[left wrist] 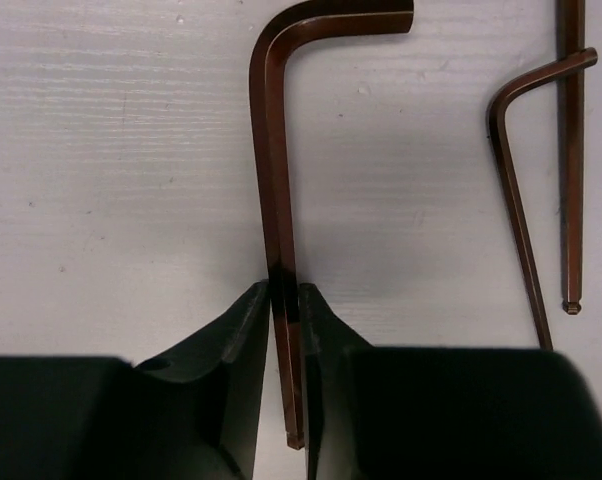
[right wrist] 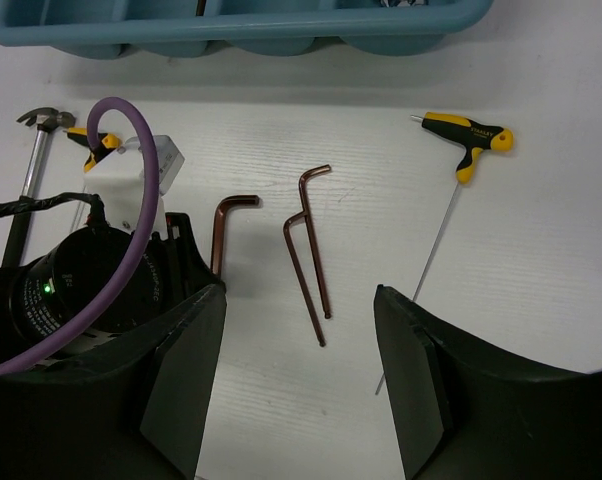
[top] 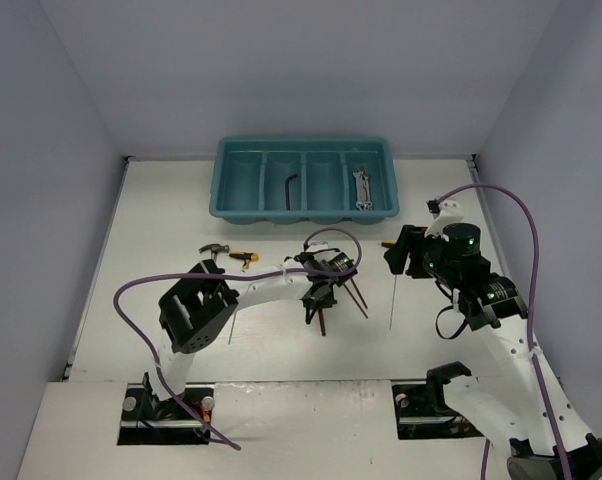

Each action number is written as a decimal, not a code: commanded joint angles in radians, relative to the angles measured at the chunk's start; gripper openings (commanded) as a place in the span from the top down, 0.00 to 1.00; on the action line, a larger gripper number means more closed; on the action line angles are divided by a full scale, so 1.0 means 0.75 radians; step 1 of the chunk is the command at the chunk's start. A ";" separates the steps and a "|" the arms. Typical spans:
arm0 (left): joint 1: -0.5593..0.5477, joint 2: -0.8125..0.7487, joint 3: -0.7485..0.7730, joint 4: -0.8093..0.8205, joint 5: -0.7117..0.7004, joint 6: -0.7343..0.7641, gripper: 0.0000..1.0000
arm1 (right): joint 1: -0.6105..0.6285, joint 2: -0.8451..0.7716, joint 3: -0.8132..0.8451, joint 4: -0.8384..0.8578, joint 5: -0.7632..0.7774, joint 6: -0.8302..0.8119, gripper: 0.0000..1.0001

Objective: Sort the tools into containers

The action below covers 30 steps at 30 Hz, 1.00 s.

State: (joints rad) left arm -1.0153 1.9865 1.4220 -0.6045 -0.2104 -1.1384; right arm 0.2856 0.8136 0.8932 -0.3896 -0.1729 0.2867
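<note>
- Your left claw (left wrist: 284, 310) is clamped on the held hex key (left wrist: 271, 150). Its fingers (left wrist: 243, 345) press the long arm from both sides, close to the straight end.
- The held hex key (right wrist: 226, 225) lies flat on the white desk (left wrist: 101, 150), in front of the middle of the teal tray (top: 303, 215). Its bent end is turned toward the tray.
- The loose hex keys (right wrist: 316, 240), two of them, lie overlapping on the desk just beside the held one, on the side nearer the tray's right end. Neither claw touches them.
- Your right claw (right wrist: 301, 370) hangs above the desk in front of the tray's right end. Its fingers stand wide apart with nothing between them.
- A T-handle driver (right wrist: 466, 140) lies in front of the tray's right end. Its yellow-black handle is toward the tray and its thin shaft runs straight away from it.
- The hammer (top: 214, 249) and a second driver (top: 243, 258) lie near each other in front of the tray's left end, close to its near wall.
- Inside the tray, the stored hex key (top: 291, 190) lies in the second compartment from the left.
- The silver wrenches (top: 361, 190) lie in the tray's rightmost compartment.
</note>
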 commanded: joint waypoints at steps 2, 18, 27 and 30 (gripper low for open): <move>0.002 -0.047 0.069 -0.076 -0.100 0.027 1.00 | 0.024 -0.006 0.007 0.024 0.019 -0.017 0.39; 0.428 -0.151 0.696 -0.161 -0.171 0.768 1.00 | 0.026 0.059 0.007 0.018 -0.005 -0.067 0.37; 0.707 0.259 1.214 -0.153 0.013 0.957 1.00 | 0.028 0.148 0.016 0.013 -0.016 -0.072 0.37; 0.742 0.397 1.357 -0.139 0.065 0.992 1.00 | 0.028 0.186 0.023 0.018 -0.005 -0.073 0.37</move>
State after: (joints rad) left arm -0.4653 2.2051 2.3021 -0.7321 -0.2359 -0.4876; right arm 0.3019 0.9148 0.8906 -0.4122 -0.1665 0.2480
